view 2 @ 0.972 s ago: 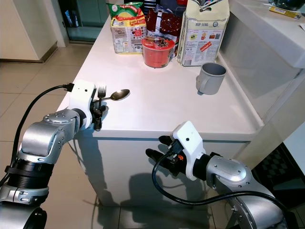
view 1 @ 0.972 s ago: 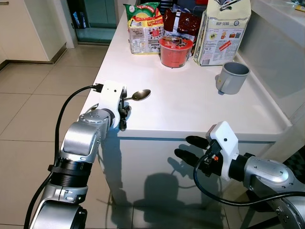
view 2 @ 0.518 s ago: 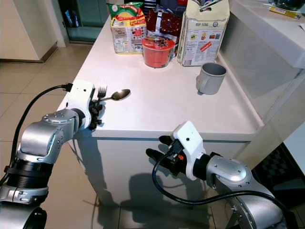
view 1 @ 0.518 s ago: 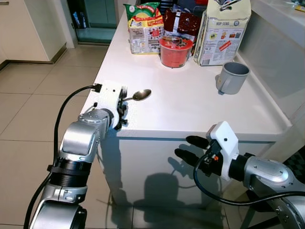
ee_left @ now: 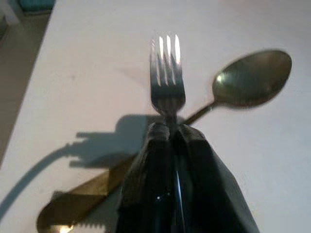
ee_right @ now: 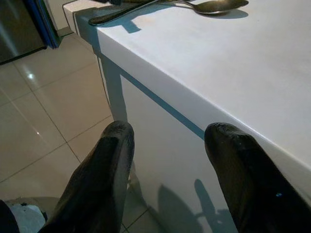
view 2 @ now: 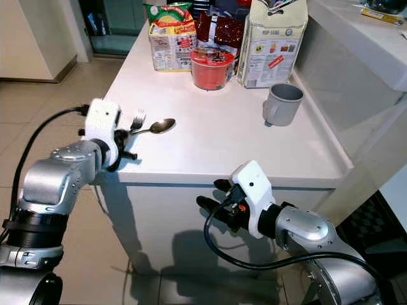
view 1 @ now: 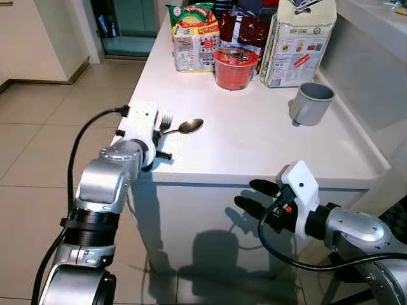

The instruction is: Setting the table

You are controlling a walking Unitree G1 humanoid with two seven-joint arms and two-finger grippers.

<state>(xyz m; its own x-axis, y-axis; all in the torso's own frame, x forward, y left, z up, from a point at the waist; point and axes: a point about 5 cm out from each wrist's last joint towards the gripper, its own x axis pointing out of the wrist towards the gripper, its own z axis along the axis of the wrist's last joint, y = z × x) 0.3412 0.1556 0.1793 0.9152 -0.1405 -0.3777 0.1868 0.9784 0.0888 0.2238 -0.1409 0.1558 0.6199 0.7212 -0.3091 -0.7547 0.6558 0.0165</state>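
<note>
Left end effector [view 1: 160,136] risen, clamping fork [ee_left: 166,77] over spoon [view 1: 184,126]; right end effector [view 1: 257,196] agape, empty; box [view 1: 297,43] reads "HUP SENG".

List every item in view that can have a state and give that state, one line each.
Left gripper: shut on the fork, above the table's near left corner.
Fork: held, tines pointing across the table.
Spoon: lying flat on the table, not gripped.
Right gripper: open, empty, below the table edge.
Grey mug: upright, nothing visible inside.
Red cup: lid on.
Biscuit bag: upright, clipped shut.
</note>
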